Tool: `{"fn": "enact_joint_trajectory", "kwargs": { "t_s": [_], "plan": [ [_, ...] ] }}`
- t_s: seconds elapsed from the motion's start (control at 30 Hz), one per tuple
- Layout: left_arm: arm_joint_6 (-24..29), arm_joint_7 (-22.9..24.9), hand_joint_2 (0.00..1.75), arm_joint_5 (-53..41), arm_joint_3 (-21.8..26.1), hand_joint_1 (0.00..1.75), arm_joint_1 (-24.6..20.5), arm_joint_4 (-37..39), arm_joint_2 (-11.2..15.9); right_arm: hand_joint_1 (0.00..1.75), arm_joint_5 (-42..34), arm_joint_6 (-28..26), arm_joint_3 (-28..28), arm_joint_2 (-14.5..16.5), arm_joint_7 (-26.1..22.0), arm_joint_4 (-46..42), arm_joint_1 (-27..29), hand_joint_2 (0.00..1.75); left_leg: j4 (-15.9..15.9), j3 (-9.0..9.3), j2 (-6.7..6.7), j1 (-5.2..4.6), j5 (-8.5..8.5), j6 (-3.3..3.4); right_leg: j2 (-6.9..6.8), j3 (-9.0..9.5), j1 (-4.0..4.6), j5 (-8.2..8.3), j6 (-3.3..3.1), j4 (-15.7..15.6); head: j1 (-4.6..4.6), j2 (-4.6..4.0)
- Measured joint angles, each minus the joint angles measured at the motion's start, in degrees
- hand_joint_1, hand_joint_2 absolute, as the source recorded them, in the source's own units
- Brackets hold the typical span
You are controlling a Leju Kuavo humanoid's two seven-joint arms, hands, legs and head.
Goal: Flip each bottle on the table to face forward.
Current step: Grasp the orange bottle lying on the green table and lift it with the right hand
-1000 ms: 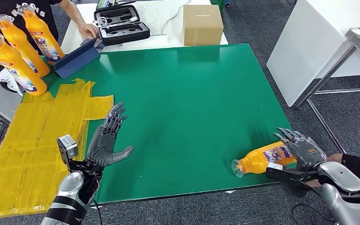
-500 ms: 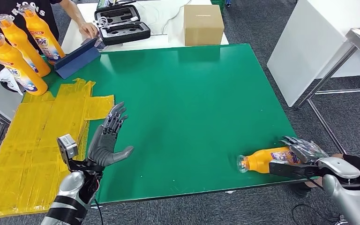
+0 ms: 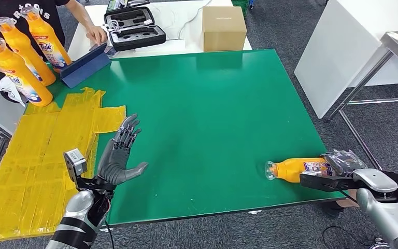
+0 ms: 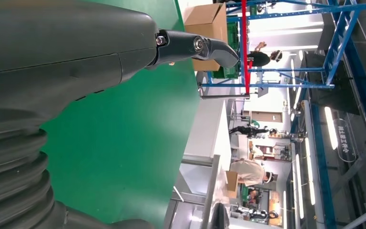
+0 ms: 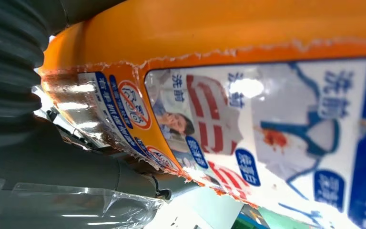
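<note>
One orange bottle lay on its side near the front right corner of the green surface, its clear cap pointing left. The right hand gripped the bottle's base end, label against the palm. The left hand hovered above the surface's front left part, holding nothing, fingers spread and pointing away. Three more orange bottles stood upright at the far left beside a person.
</note>
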Motion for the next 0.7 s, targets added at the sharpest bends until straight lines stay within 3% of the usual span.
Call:
{"fn": "enact_joint_trajectory", "kwargs": {
  "t_s": [0.2,0.4,0.53,0.7],
  "plan": [
    [0.0,0.1,1.75,0.0,0.0,0.00,0.0,0.0,0.0,1.75,0.2,-1.1,0.2,0.8,-0.1,0.8,-0.6,1.75,0.0,0.08,0.00,0.00,0.00,0.00,0.00,0.09,0.01,0.00,0.00,0.0,0.01,0.00],
    [0.1,0.6,1.75,-0.1,0.0,0.00,0.1,0.0,0.0,1.75,2.9,-8.8,-1.2,4.3,-0.9,0.9,0.0,1.75,0.0,0.09,0.00,0.01,0.00,0.00,0.00,0.10,0.02,0.00,0.00,0.0,0.01,0.00],
    [0.3,1.1,1.75,-0.7,0.0,0.00,0.1,0.0,-0.2,1.75,4.5,-16.1,-3.6,9.6,-1.1,0.9,0.9,1.75,0.0,0.08,0.00,0.04,0.01,-0.02,0.00,0.09,0.07,0.00,0.00,0.0,0.01,0.00],
    [1.1,2.1,1.75,-2.1,-0.6,0.00,-0.1,0.0,-0.8,1.75,-1.0,-26.1,-8.5,20.4,-4.1,-0.6,1.8,1.75,0.0,0.06,0.03,0.08,0.02,-0.04,0.01,0.02,0.09,-0.01,-0.02,0.0,-0.02,0.00]
  ]
}}
